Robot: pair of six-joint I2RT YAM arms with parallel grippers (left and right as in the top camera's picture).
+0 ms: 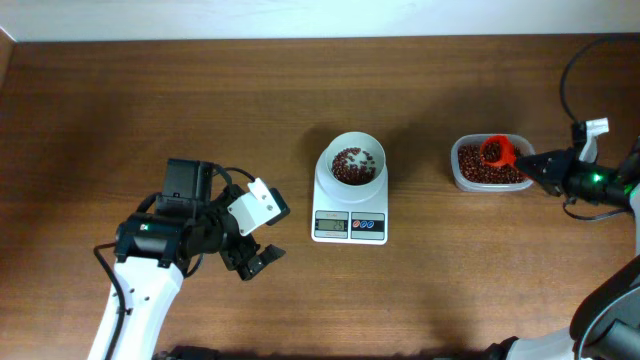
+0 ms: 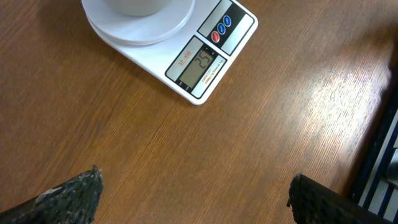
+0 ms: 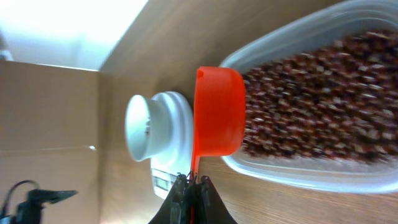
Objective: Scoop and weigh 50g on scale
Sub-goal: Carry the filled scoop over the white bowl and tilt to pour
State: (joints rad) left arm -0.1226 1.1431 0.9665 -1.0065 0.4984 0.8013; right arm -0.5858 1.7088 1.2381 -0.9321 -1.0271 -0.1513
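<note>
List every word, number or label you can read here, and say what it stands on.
"25": grey display of the scale, left wrist view.
"SF-400", as far as it reads: orange print beside that display.
Marks on the buttons: too small to read.
Overhead, the display is too small to read.

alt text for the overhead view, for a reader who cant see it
A white scale sits on a wooden table, its bowl holding some red-brown beans. To its right, the right end effector grips an orange scoop at a clear tub of beans; the left end effector is open and empty to the scale's left.
</note>
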